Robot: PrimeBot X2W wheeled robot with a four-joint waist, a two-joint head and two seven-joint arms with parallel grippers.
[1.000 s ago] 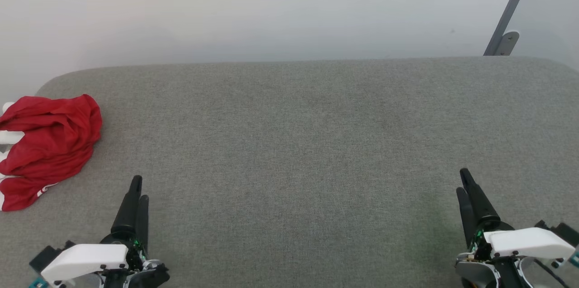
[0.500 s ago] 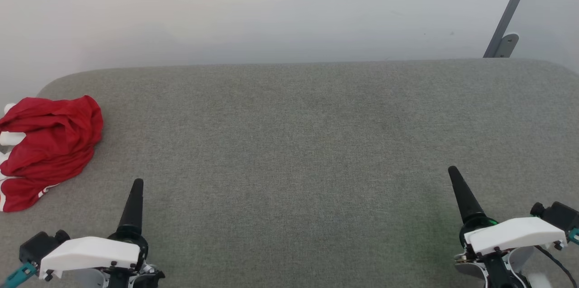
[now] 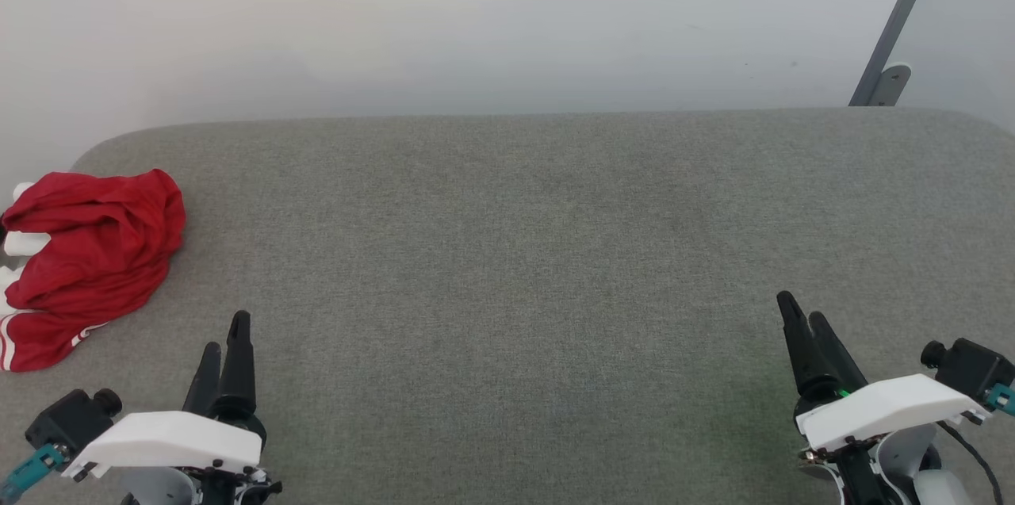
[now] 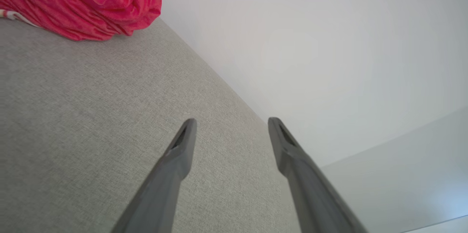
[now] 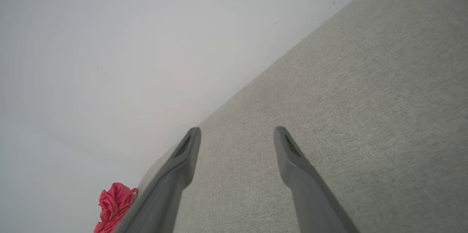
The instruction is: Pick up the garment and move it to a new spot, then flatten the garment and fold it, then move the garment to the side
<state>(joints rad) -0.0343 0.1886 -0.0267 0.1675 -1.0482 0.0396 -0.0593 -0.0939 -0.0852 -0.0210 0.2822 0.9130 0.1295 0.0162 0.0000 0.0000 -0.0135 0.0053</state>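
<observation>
The garment point(image 3: 87, 259) lies crumpled at the far left edge of the grey fabric surface point(image 3: 523, 251), red with bits of white sleeve and striped trim showing; its print is hidden. It also appears at the top left of the left wrist view as a red heap point(image 4: 84, 2) and small at the bottom left of the right wrist view point(image 5: 115, 203). My left gripper point(image 3: 224, 334) hovers at the lower left, right of and nearer than the garment, open and empty point(image 4: 231, 130). My right gripper point(image 3: 799, 315) stands at the lower right, open and empty point(image 5: 237, 138).
A pale wall runs behind the surface's far edge. A grey metal bar with a foot bracket point(image 3: 888, 61) leans at the back right corner. The surface's left corner is rounded, and the garment sits close to that edge.
Both wrists have rolled, so each gripper's two fingers now show apart where they overlapped before. The view has shifted slightly. The garment has not moved.
</observation>
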